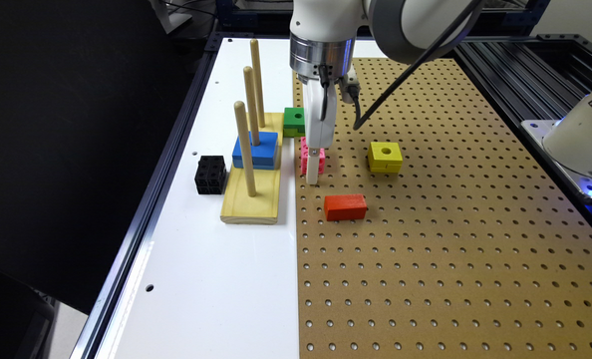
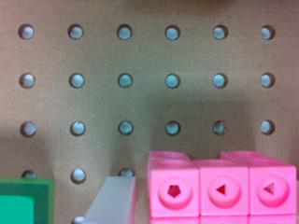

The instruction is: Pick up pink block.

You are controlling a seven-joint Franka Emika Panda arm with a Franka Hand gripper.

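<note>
Scanning the exterior view left to right: black block [image 1: 210, 174] on the white table [image 1: 201, 279], then a peg stand [image 1: 251, 192] with a blue block [image 1: 256, 149] on it, green block [image 1: 293, 121] behind. The gripper [image 1: 312, 177] is down at the pink block [image 1: 306, 157] on the pegboard [image 1: 450, 249], one finger [image 2: 112, 200] just beside it in the wrist view. The claw is spread, not pinching. Red block [image 1: 345, 207] nearer the camera, yellow block [image 1: 385, 156] further right.
</note>
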